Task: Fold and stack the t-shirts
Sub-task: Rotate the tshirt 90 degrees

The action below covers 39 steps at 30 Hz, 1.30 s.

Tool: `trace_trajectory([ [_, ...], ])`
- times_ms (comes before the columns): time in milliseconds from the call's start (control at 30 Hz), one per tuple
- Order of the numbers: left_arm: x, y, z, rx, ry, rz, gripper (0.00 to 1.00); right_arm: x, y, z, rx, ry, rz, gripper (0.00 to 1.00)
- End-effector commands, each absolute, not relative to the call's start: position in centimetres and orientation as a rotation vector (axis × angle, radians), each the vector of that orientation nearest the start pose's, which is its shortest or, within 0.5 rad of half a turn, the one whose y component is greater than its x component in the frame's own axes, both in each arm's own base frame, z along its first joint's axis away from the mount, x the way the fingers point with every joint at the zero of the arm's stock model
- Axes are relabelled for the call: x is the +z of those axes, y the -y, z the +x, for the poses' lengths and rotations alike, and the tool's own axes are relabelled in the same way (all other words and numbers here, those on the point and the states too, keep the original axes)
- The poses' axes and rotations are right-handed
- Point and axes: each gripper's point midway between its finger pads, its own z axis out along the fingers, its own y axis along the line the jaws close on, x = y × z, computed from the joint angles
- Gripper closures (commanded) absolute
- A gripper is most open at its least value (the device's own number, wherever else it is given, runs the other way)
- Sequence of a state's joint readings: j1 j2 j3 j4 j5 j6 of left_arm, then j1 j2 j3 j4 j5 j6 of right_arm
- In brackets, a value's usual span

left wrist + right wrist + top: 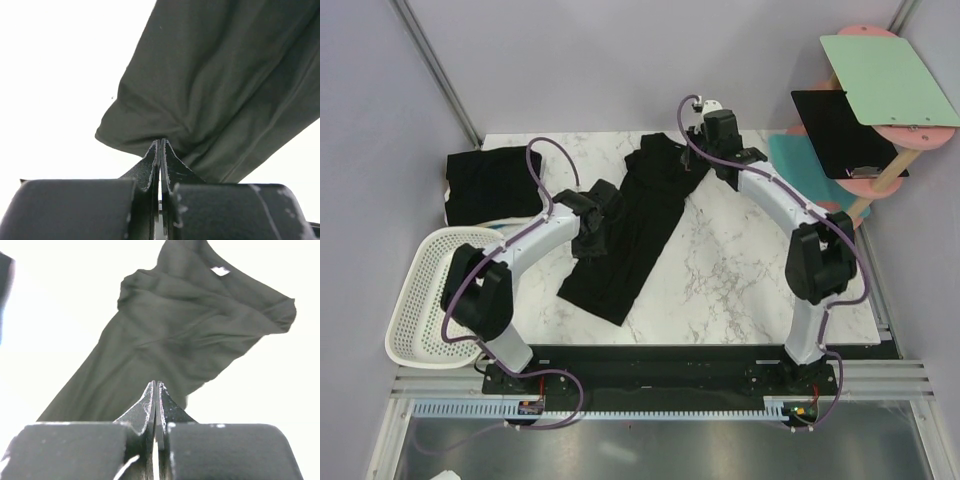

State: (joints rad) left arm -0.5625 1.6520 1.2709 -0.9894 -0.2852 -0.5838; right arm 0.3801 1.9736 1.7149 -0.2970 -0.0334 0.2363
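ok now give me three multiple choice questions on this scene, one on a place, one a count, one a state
1. Where is the white basket?
A) the far right corner
B) at the left side of the table, by the left arm
C) mid-table

2. How many black t-shirts lie on the table?
A) one
B) two
C) four

3. How do the jaws of the left gripper and right gripper stand?
A) both shut
B) both wide open
C) only the left open

Answers:
1 B, the top view shows it beside that arm.
2 B, a long t-shirt lies mid-table and a folded t-shirt in the far left corner.
3 A, each wrist view shows its fingers pressed together.
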Motion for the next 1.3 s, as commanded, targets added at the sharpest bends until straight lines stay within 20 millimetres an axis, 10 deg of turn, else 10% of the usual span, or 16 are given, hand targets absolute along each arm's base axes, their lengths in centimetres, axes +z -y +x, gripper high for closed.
trace_trajectory([
  [0,10.1,13.5,29.1,0.080,-2.772,-0.181,0.98,16.2,-26.7,44.7,0.611,-2.251,-0.255,1.00],
  [367,10.2,12.4,32.9,-0.146,-2.769,-0.234,0.98,7.6,-31.8,31.3,0.734,-2.491,-0.380,1.00],
  [833,6.5,11.3,31.5,-0.079,-2.829,-0.245,0.98,3.7,-36.9,27.8,0.791,-2.568,-0.466,1.00],
  [1267,7.2,10.6,31.6,-0.076,-2.810,-0.254,0.98,0.7,-28.3,25.7,0.272,-2.772,-0.454,1.00],
])
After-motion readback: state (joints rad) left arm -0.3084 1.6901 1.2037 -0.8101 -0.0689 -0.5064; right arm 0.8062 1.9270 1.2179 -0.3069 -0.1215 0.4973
